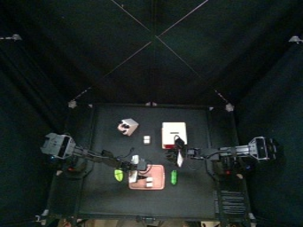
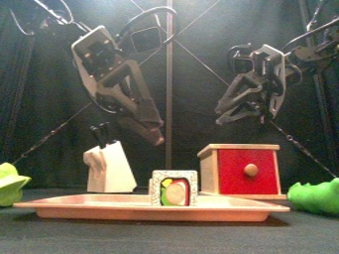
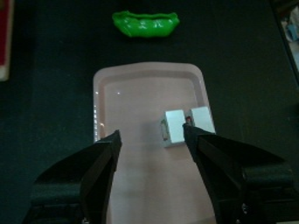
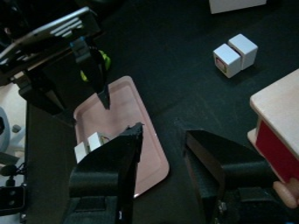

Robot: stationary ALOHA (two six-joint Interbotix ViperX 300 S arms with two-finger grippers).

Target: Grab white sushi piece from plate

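- While both arms hang above the table, the left gripper [image 3: 156, 140] has its two black jaws spread apart, holding nothing, over the small flat salmon-pink rectangular plate [image 3: 135, 105].
- The tiny white, roughly rectangular sushi piece [image 3: 184, 126] lies on the plate, just ahead of the left gripper's jaw tips and nearer one jaw than the other; no contact visible.
- Front view: the sushi piece [image 2: 173, 188] stands on the plate [image 2: 79, 206], with the left gripper [image 2: 143, 129] above it, clear of it.
- Right gripper [image 4: 163, 144]: jaws apart, empty, raised beside the plate [image 4: 122, 109] and next to the left gripper.
- Beyond the left gripper, past the plate's far edge, lies a green lumpy piece [image 3: 146, 23].
- Beside the right gripper stands a cream-white box with a red face [image 2: 243, 170]; farther off, a pair of small white blocks [image 4: 235, 55].
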